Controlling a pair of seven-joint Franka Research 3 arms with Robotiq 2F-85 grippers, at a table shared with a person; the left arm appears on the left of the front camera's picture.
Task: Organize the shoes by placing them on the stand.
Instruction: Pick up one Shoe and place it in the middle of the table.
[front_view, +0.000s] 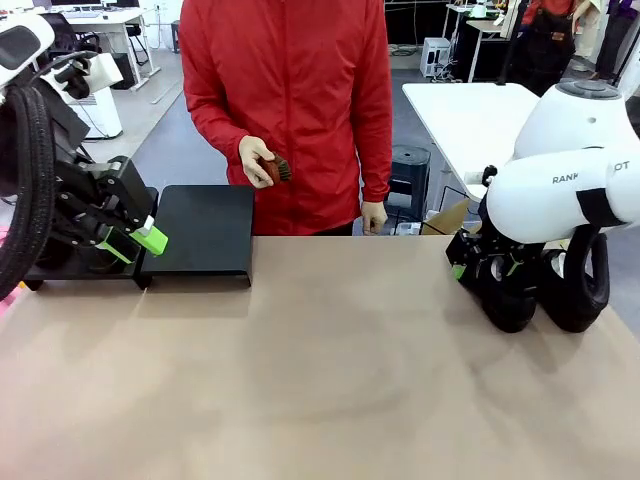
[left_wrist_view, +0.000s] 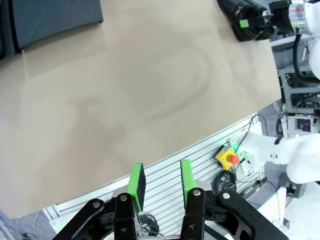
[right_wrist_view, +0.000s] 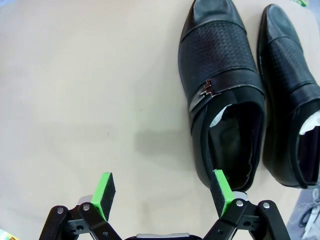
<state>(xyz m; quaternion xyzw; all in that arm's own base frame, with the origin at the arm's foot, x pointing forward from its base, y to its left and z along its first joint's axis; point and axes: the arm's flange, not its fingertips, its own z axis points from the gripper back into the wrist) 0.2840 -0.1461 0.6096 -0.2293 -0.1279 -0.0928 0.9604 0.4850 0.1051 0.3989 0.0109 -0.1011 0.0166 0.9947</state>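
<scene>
Left fingers (front_view: 150, 238): narrow gap, pads parallel, holding nothing. They hang well up in the air, in line from the front view with where the stand's two black platforms meet, at the far left of the counter (front_view: 330, 380). My own arm covers most of the left platform. The right platform's flat top is in plain view.

From the left wrist, one corner of the stand (left_wrist_view: 55, 17) sits at the top left of the frame. The shoes (left_wrist_view: 239, 27) are at the top right, well apart from these fingers, with bare counter between.

Right fingers (right_wrist_view: 106, 194): spread wide, holding nothing. They are down low at the right edge of the counter, right by the two shoes (front_view: 540, 295).

From the right wrist, the two shoes lie side by side, close and parallel, heels toward my wrist and toes pointing away. The nearer shoe (right_wrist_view: 222, 85) has a perforated upper and a strap with a small metal buckle. White paper (right_wrist_view: 220, 116) shows in its opening. The second shoe (right_wrist_view: 289, 95) lies just beyond it on the outer side.

One pad (right_wrist_view: 222, 191) sits right at the heel rim of the nearer shoe; I can't tell if it touches. The other pad is out over bare counter. So the shoe is off to one side of the gap, not between the fingers.

A person (front_view: 290, 100) in a red jacket stands at the far side, behind the stand. One hand (front_view: 255, 155) holds a small brown brush (front_view: 278, 168); the other hand (front_view: 374, 216) hangs at the counter's far edge.
</scene>
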